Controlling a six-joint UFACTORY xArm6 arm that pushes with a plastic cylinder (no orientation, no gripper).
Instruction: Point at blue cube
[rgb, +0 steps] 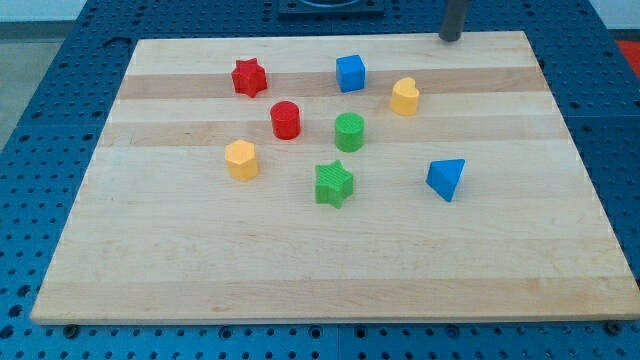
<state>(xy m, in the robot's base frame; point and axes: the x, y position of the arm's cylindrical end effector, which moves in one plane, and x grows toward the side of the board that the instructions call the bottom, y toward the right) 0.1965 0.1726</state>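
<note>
The blue cube (351, 73) sits near the view's top, a little right of centre on the wooden board (300, 260). My tip (450, 38) is at the board's top edge, up and to the right of the blue cube, well apart from it. A yellow heart-shaped block (404, 97) lies between them, lower down. No block touches the tip.
A red star (249, 77) lies left of the blue cube. A red cylinder (286, 119) and a green cylinder (349, 131) sit below it. A yellow hexagonal block (241, 159), a green star (334, 184) and a blue triangular block (446, 179) lie lower.
</note>
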